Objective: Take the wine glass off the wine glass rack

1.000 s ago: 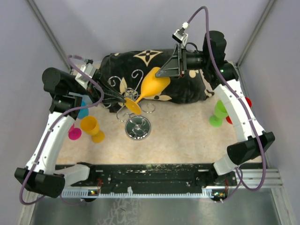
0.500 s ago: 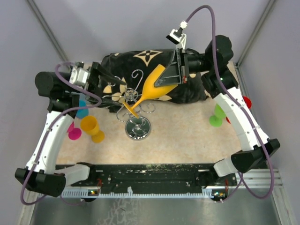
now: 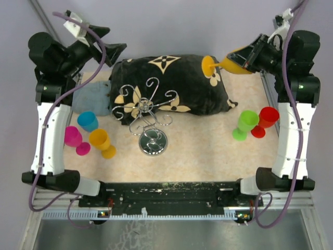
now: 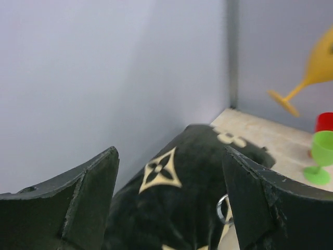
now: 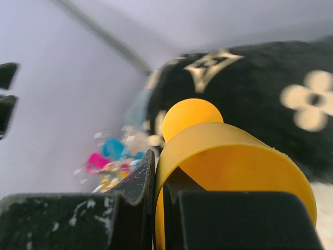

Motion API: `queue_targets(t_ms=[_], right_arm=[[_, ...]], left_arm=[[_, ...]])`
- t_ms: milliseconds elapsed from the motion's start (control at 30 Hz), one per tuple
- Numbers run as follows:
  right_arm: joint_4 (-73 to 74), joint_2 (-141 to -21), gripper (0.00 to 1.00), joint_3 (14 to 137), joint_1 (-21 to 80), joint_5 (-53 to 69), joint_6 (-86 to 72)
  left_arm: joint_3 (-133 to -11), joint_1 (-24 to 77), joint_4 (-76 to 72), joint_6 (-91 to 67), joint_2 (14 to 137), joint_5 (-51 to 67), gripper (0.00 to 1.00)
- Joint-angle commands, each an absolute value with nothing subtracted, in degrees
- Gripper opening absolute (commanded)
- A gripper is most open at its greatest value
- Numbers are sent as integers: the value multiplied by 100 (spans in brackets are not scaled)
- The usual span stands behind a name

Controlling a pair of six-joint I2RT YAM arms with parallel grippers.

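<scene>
The yellow plastic wine glass (image 3: 231, 63), clamped in the right gripper (image 3: 250, 56), is now clear of the silver wire rack (image 3: 148, 112); the left gripper (image 3: 112, 39) has opened, empty, and drawn back.

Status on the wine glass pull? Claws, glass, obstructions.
Left claw open, empty, high at far left. Right claw shut on yellow wine glass, aloft far right, clear of the rack. Nothing touching it; black pillow below.

You won't find anything to read here: no words, numbers or brand names in any of your three views. Closest thing is the black cushion (image 3: 192, 94) with its cream flower and four-point star motifs, but you can't make out any letters on it.
</scene>
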State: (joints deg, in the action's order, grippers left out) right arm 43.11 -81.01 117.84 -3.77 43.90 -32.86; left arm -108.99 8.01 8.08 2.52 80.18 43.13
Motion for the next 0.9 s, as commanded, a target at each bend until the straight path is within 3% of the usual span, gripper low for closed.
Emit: queue_targets(t_ms=[0,167,533,667,867], right_arm=[[5729,-7536,0,11673,-384,1851,-1912],[5789,-6636,0,10637,-379,875,-1771],[5696,-5150,0,8185,-374,945,-1832],[5448,-5059,0,7781,-234,892,-2002],[5136,-5585,0,7439,768,48,-2187]], left_arm=[[-11124,583,2735,864,8287,2512,85],[-10883,478,3271,1019,8317,1945,85],[-10892,399,3533,752,8529,1792,85],[-10905,403,3570,715,8570,1845,84],[-11061,401,3735,824,8637,1774,83]])
